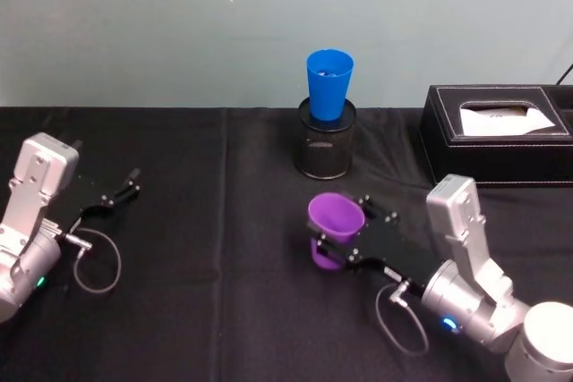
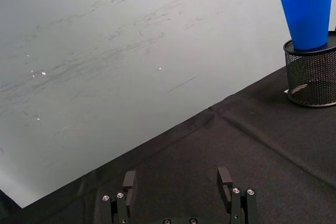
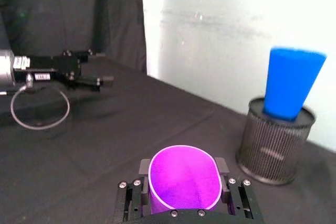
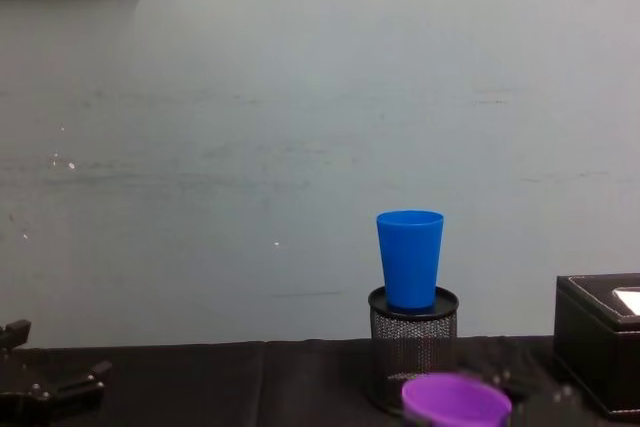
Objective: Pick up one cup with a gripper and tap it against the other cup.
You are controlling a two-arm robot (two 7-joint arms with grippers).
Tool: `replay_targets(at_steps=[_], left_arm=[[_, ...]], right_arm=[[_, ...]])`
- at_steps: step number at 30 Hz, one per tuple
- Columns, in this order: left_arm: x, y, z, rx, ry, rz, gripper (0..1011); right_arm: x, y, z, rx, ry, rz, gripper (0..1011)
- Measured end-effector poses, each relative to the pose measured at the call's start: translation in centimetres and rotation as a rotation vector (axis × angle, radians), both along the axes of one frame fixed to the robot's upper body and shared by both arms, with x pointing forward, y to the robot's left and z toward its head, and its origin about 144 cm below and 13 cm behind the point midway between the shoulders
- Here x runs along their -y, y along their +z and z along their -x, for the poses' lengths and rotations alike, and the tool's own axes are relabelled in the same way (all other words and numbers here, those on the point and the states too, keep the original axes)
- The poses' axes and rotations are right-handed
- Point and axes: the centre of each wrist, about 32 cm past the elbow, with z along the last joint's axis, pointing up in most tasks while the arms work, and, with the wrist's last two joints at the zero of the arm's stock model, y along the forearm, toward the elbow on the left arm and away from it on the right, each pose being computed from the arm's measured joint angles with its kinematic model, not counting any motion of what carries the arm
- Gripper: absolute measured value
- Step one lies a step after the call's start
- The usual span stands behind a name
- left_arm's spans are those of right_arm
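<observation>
Near centre, the purple cup (image 1: 336,215) is plain and unpatterned. Far centre, the blue cup (image 1: 329,84) is plain bright blue. The holder (image 1: 327,154) beneath it is black wire mesh. The tablecloth (image 1: 206,310) is plain black. Far right, the box (image 1: 448,145) is black with pale stitching and the tissue (image 1: 506,120) is white. The wall (image 1: 179,24) is pale grey-green and scuffed. The left gripper (image 1: 133,181) and right gripper (image 1: 338,225) are black.

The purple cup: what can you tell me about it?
The purple cup is a smooth, tapered tumbler, plastic by its look, with a wide rim and nothing visible inside. It is mouth up, leaning a little, in the right gripper, which is closing on its wall. It is nearer the robot than the blue cup and does not touch it.
</observation>
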Motion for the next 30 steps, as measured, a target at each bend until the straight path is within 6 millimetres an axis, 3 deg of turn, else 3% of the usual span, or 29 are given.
replay_targets(at_steps=[14,18,30], left_arm=[[0.0,0.0,0.0,0.000,0.000,0.000,1000],[0.0,0.0,0.0,0.000,0.000,0.000,1000],[0.0,0.0,0.0,0.000,0.000,0.000,1000]], right_arm=[[1.3,9.1,-0.7,0.024,-0.020,0.032,716],[1.4,10.7,-0.9,0.018,-0.023,0.020,716],[1.2,11.8,-1.3,0.006,-0.012,0.008,716]])
